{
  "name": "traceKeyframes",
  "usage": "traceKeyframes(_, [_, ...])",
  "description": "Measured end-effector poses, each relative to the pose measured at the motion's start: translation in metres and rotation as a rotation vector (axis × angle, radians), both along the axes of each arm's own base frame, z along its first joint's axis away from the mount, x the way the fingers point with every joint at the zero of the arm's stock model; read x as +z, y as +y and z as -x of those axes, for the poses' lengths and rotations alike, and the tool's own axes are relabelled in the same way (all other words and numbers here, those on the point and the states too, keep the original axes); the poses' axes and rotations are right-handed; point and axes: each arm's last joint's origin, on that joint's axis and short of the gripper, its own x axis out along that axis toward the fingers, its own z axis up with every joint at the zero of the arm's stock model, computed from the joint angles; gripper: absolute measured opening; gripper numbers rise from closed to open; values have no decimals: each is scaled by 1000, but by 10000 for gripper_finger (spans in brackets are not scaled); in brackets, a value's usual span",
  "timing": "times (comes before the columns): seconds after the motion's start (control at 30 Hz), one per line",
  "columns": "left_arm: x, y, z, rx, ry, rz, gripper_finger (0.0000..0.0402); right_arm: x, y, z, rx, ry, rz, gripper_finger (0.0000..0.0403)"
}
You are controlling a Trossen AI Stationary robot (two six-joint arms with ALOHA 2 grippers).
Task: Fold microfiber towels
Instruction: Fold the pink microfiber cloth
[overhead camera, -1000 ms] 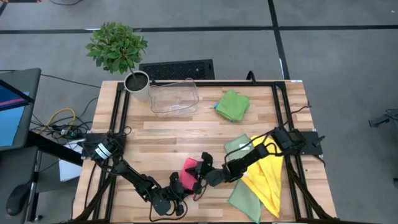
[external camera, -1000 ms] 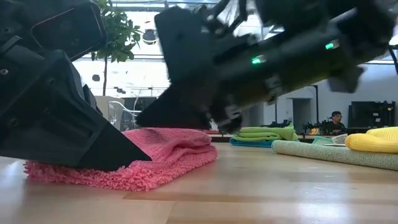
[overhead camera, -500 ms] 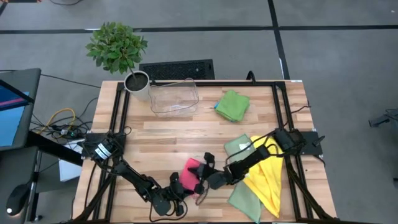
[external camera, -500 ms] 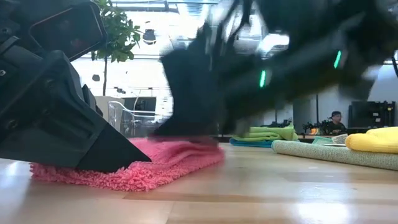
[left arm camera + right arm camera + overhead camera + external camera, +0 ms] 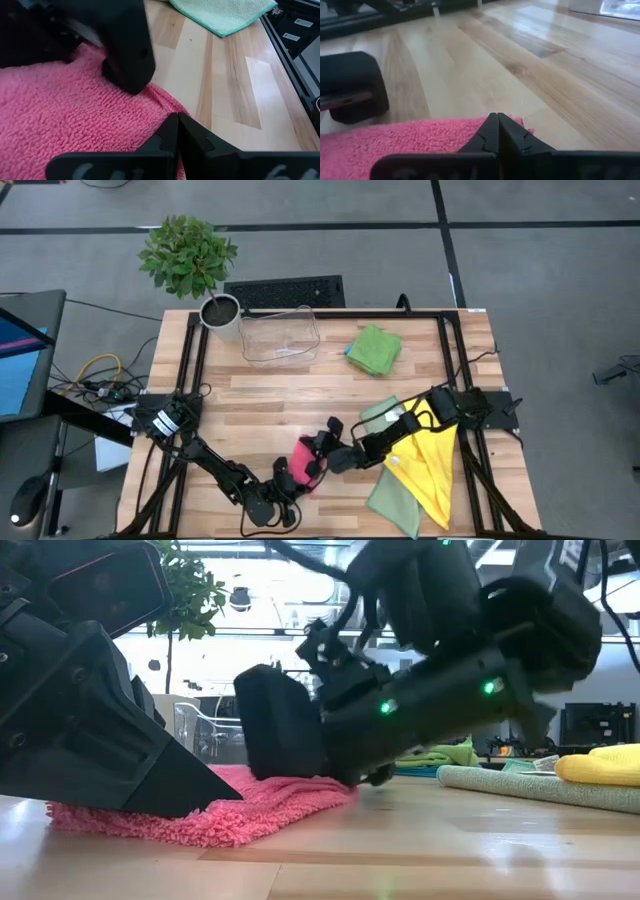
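Observation:
A folded pink microfiber towel (image 5: 301, 450) (image 5: 205, 821) lies flat on the table's near middle. My left gripper (image 5: 288, 478) (image 5: 177, 121) is shut, its tips at the towel's near side. My right gripper (image 5: 319, 452) (image 5: 497, 121) is shut and sits on the towel's far right part. A yellow towel (image 5: 428, 463) and a pale sage green towel (image 5: 393, 501) lie spread at the right. A folded bright green towel (image 5: 375, 348) rests on a blue one at the far right. My left gripper presses its shut fingers (image 5: 170, 131) onto the pink towel beside its edge (image 5: 167, 102), slanting down from the near left. The towel lies flat on the table. My right gripper presses its shut fingers (image 5: 285, 735) onto the towel's upper layer (image 5: 440, 131) near its edge, slanting down from the right.
A clear plastic bin (image 5: 280, 336) and a potted plant (image 5: 190, 258) stand at the far left. Black rails (image 5: 450, 380) run along the table's sides. Bare wood (image 5: 270, 395) lies between the bin and the pink towel.
My right gripper has come down and toward the table's far side, tipping further downward, from just above the pink towel onto its top. The towel's upper layer under it now lies flatter.

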Motion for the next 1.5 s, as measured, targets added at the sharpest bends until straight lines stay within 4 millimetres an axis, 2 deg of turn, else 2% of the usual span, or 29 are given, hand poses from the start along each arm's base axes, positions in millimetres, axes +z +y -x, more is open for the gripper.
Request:
traceKeyframes(0.07, [0, 0, 0, 1, 0, -1, 0, 0, -2, 0, -3, 10, 6, 17])
traceKeyframes(0.13, [0, 1, -1, 1, 1, -2, 0, 9, -4, -1, 15, 20, 34, 14])
traceKeyframes(0.2, [0, 1, -1, 0, 2, -4, 0, 26, -3, 0, 27, 17, 86, 14])
traceKeyframes(0.3, [0, 1, -1, 0, 2, -4, 0, 69, 5, -1, 49, -80, 109, 20])
traceKeyframes(0.37, [0, 1, -1, 1, 2, -5, 0, 82, 14, 2, 71, -128, 91, 21])
traceKeyframes(0.53, [0, 2, -2, 5, -3, -17, 0, 61, 44, 13, 133, -169, 17, 14])
traceKeyframes(0.63, [0, 3, -2, 16, -8, -23, 0, 38, 56, 15, 131, -175, -60, 13])
traceKeyframes(0.73, [0, 4, -3, 27, -15, -24, 0, 12, 57, 13, 110, -141, -106, 18])
traceKeyframes(0.87, [0, 4, -4, 31, -19, -22, 0, 1, 46, 6, 83, -128, -157, 20])
traceKeyframes(1.0, [11, 4, -3, -10, -19, -47, 0, -1, 40, 3, 76, -98, -180, 15])
traceKeyframes(1.17, [60, 5, -1, -80, -63, -69, 0, -2, 40, 4, 81, -92, -180, 20])
traceKeyframes(1.3, [87, 11, 9, -121, -22, -76, 0, -2, 40, 4, 80, -89, -171, 21])
traceKeyframes(1.37, [90, 10, 14, -93, 2, -72, 0, 3, 39, 4, 97, -83, -131, 18])
traceKeyframes(1.5, [72, 3, 25, -20, 26, -99, 0, 28, 38, 6, 135, -39, -29, 17])
